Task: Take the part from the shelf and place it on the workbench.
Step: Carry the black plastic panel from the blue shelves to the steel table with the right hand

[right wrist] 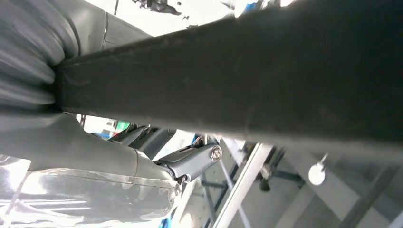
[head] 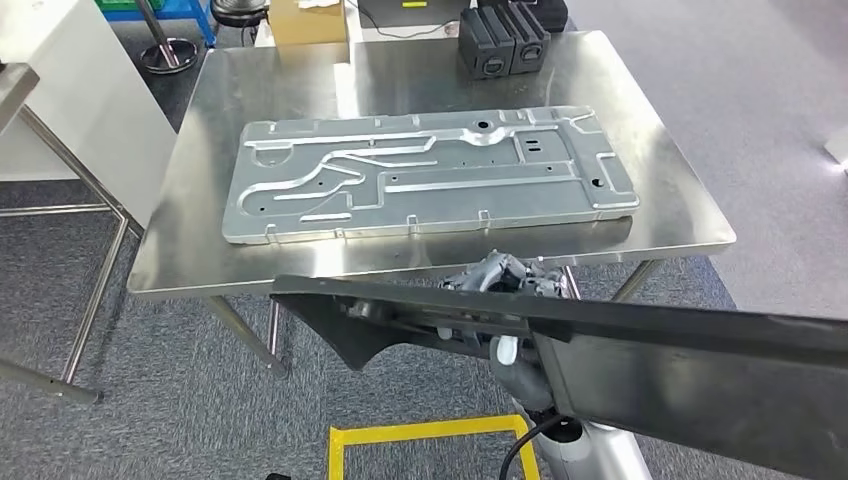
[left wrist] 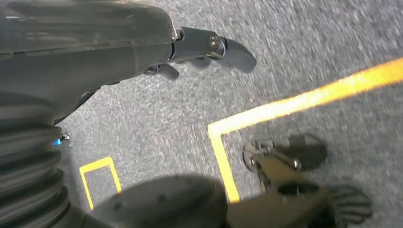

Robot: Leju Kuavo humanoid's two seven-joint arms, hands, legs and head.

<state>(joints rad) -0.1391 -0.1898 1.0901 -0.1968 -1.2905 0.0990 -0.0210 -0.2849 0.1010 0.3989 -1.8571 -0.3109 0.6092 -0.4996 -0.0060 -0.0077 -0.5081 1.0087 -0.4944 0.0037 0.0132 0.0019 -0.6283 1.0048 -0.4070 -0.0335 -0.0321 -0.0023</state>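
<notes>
One steel workbench stands on grey carpet, bearing one large stamped metal plate lying flat across its middle and two black boxes side by side at its far edge. In front of the bench's near edge, the one long black part is carried clear of the tabletop, stretching from left of the centre of the head view to its right edge. The robot's right hand grips it just below the bench's near rim; in the right wrist view its fingers are closed around the part's dark bar. The left hand hangs over the carpet, holding nothing, fingers extended and apart. One yellow floor marking frames the carpet under the part, and a cardboard box sits beyond the bench.
</notes>
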